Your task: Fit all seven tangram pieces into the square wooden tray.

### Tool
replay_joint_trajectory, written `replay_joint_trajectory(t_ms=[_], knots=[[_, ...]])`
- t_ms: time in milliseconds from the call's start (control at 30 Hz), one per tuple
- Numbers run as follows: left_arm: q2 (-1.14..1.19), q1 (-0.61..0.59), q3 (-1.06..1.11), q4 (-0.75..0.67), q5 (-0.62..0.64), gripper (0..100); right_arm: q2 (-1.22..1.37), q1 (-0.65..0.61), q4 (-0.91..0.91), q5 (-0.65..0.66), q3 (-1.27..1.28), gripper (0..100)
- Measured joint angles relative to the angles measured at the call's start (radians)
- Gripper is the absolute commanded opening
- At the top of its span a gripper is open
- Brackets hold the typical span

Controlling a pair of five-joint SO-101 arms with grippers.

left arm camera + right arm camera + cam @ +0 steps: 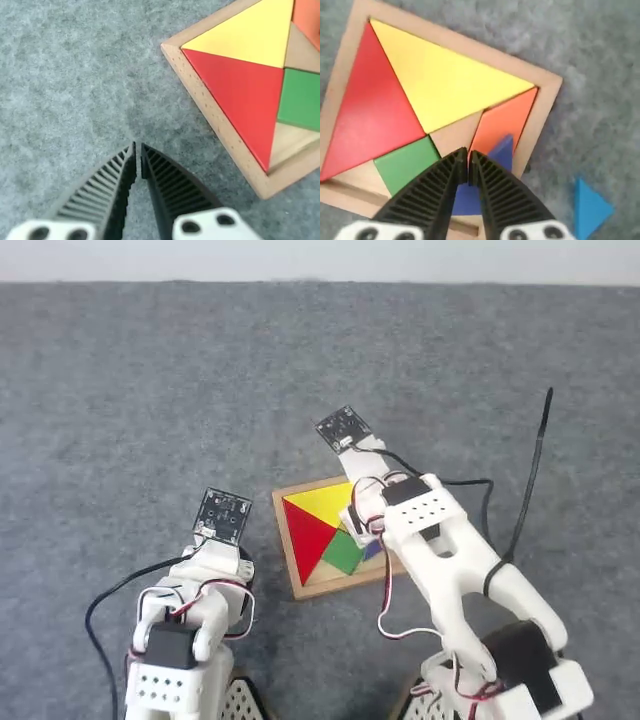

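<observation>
High view gives us a grey carpet-like surface (150,390) that runs back to a pale wall (320,260). On it lies the square wooden tray (287,545), slightly tilted between the two arms.

In the right wrist view we count five pieces in the tray. A large yellow triangle (450,85) sits edge to edge with a large red triangle (370,110). There is a green square (405,165) and an orange parallelogram (502,125) against the rim. A dark blue triangle (504,152) touches the orange piece and is partly hidden. Bare wood shows between the green square and the orange piece. A light blue triangle (590,207) lies on the surface just outside the tray.

The left arm (185,640) is folded back left of the tray. Its left pincer (137,147) is clenched on nothing, tips low over bare surface beside the tray's corner. The right arm (450,560) stretches over the tray's right part. Its right pincer (468,152) is clenched too, tips above the dark blue triangle, and we see nothing between its fingers.
</observation>
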Motion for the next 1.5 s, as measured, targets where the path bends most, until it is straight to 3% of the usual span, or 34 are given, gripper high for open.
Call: replay_joint_trajectory(t_ms=[233, 567, 1267, 1500], knots=[[0.0, 0.002, 0.0, 0.0, 0.0, 2, 0.0, 0.011, -0.04, 0.0, 0.002, 0.6], [0.0, 0.0, 0.0, 0.0, 0.0, 2, 0.0, 0.187, -0.097, -0.034, 0.002, 0.6], [0.0, 0.0, 0.0, 0.0, 0.0, 2, -0.006, 0.155, -0.058, -0.043, 0.095, 0.6], [0.0, 0.0, 0.0, 0.0, 0.0, 2, -0.121, 0.153, -0.011, -0.043, 0.181, 0.6]])
